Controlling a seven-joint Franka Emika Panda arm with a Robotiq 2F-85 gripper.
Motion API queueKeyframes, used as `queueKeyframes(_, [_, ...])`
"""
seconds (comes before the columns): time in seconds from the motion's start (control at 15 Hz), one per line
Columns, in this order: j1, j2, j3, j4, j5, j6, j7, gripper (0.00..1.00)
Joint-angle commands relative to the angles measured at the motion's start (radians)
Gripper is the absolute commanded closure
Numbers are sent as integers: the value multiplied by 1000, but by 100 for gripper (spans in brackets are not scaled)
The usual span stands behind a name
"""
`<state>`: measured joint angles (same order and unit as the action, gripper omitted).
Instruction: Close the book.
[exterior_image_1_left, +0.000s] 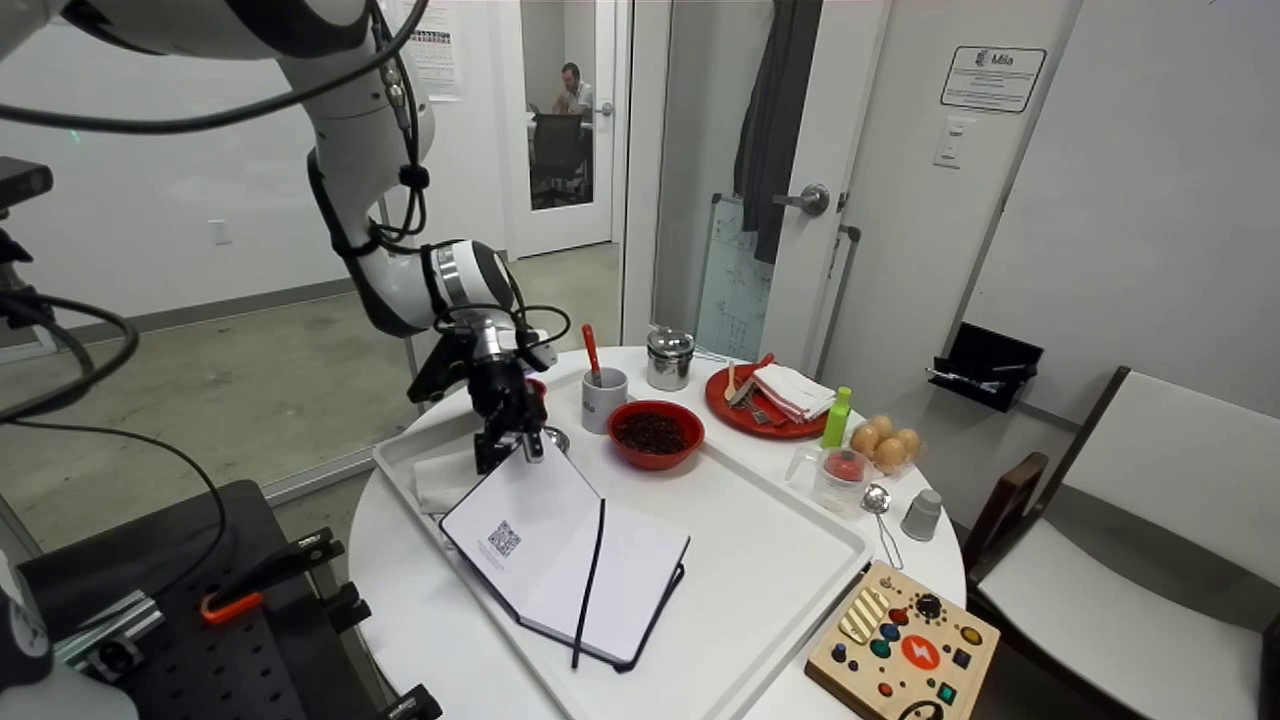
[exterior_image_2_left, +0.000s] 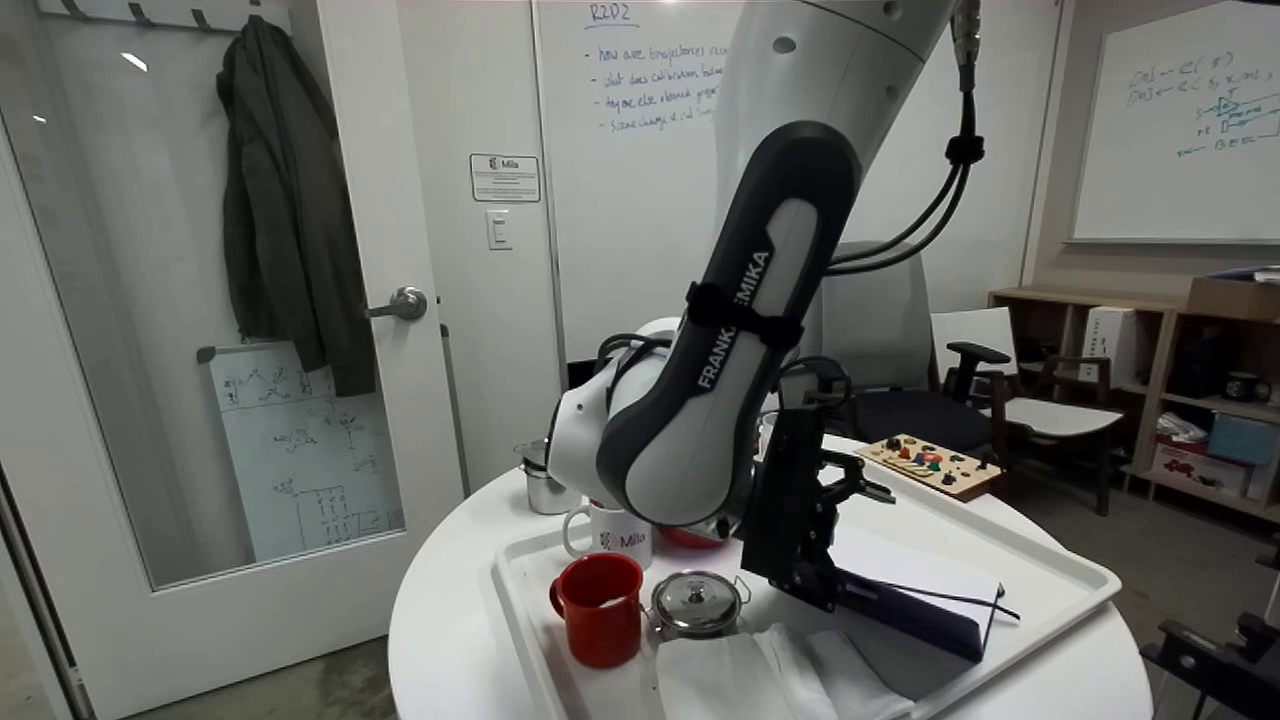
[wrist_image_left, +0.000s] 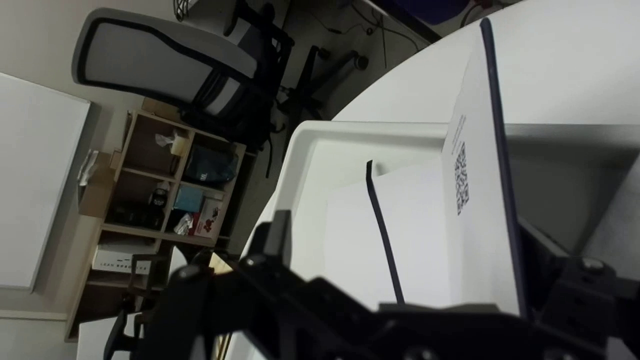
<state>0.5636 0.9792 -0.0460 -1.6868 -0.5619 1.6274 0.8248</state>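
Observation:
The book (exterior_image_1_left: 640, 580) lies open on the white tray, plain white pages up, with a black elastic band across it. Its QR-code side is raised and tilted, and its navy cover (exterior_image_2_left: 920, 615) shows from outside in an exterior view. In the wrist view the raised side of the book (wrist_image_left: 482, 220) stands steeply, and the other side lies flat. My gripper (exterior_image_1_left: 510, 455) is at the raised side's edge; it also shows in an exterior view (exterior_image_2_left: 850, 548). In the wrist view the gripper (wrist_image_left: 410, 240) has fingers wide apart, one behind the cover and one over the page side.
The white tray (exterior_image_1_left: 770, 520) has a raised rim. Near the gripper are a red mug (exterior_image_2_left: 600, 610), a lidded metal pot (exterior_image_2_left: 697, 605), a white cloth (exterior_image_2_left: 740, 680), a white mug (exterior_image_1_left: 604, 402) and a red bowl (exterior_image_1_left: 655, 455). A wooden board (exterior_image_1_left: 905, 645) lies beyond the tray.

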Motion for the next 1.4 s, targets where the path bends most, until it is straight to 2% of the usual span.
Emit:
queueKeyframes(0.0, [-38, -32, 4, -23, -6, -26, 29, 0])
queueKeyframes(0.6, [-125, -62, 2, -62, 6, -43, 79, 0])
queueKeyframes(1.33, [-196, -136, -8, -118, 2, -53, 125, 0])
